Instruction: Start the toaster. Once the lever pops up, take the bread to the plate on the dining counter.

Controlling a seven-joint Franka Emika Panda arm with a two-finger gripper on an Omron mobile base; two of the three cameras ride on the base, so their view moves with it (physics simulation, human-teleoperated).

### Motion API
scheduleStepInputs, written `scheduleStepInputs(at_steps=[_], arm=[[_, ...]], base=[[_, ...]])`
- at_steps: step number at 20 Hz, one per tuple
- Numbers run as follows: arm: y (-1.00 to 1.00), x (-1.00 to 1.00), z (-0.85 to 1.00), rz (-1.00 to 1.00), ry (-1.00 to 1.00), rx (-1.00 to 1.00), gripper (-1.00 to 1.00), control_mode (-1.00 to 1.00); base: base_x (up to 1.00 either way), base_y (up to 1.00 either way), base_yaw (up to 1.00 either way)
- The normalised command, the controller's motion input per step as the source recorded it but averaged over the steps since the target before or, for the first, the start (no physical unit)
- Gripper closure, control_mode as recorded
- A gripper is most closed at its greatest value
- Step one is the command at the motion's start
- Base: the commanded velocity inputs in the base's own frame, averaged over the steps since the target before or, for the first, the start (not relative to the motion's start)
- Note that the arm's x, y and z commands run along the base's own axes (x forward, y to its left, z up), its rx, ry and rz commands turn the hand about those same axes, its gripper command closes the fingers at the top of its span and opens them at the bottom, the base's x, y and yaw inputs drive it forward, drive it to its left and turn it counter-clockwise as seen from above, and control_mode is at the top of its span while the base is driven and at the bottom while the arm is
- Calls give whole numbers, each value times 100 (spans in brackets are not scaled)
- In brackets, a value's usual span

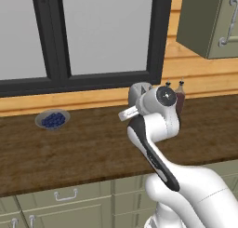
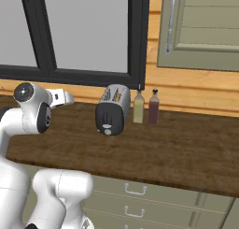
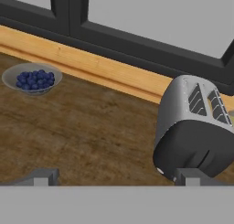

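Arm shell: I see glossy white rounded links (image 1: 195, 190), thick and tubular.
Joints: dark grey round end caps (image 1: 164, 96), one with a small pale centre mark.
Trim: black stripe (image 1: 153, 158) running along one link.
Wrist piece: small white block (image 2: 59, 97) behind the fingers.
Fingertips (image 3: 42, 177): two small dark grey squarish stubs.

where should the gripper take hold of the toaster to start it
Not the rounded body: go for the controls on the black end panel of the toaster, coming from the room side, since that end faces out from the wall. The lever itself is too small to make out.
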Motion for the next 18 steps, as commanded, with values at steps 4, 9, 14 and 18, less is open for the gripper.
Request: scheduleStepInputs(at_steps=[4,9,14,18], arm=[[0,0,0,0,0,0,-100,-100],[0,0,0,0,0,0,-100,-100],[0,0,0,0,0,0,-100,-100],[0,0,0,0,0,0,-100,-100]], base=[[0,0,0],[0,0,0],[0,0,0],[0,0,0]])
